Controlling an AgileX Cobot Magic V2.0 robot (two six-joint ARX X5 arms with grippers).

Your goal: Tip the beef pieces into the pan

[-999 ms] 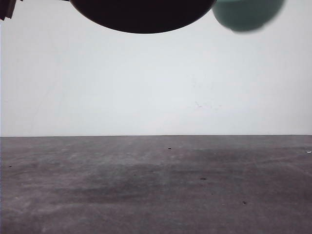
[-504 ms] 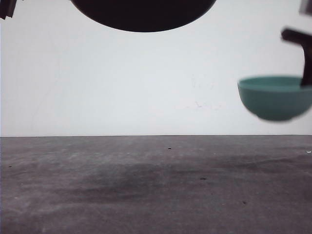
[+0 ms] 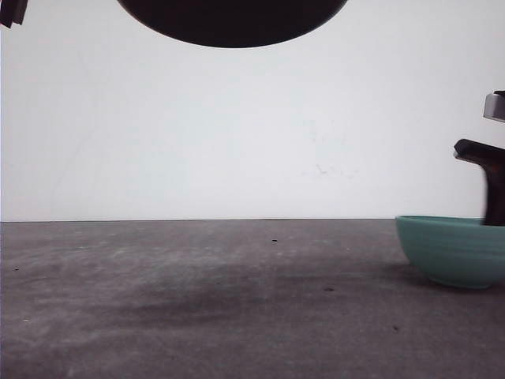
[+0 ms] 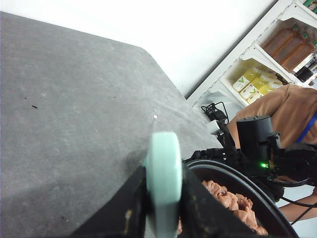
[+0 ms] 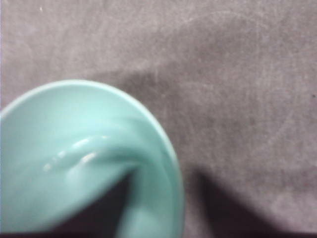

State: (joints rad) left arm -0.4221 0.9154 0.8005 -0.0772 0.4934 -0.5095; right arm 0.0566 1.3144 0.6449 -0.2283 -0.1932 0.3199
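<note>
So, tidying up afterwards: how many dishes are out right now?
2. The black pan is held up above the table by its mint handle, beef pieces inside. The teal bowl sits on the table at the robot's right, apparently empty.

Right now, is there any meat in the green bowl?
Empty: the bowl shows only smooth teal inside. The beef pieces lie in the pan.

1 pan (image 3: 231, 20), 1 bowl (image 3: 454, 249), many beef pieces (image 4: 233, 201).

Black pan (image 3: 232, 20), mint-green handle (image 4: 163, 173), reddish-brown beef pieces (image 4: 233, 203), teal bowl (image 3: 454, 251).
</note>
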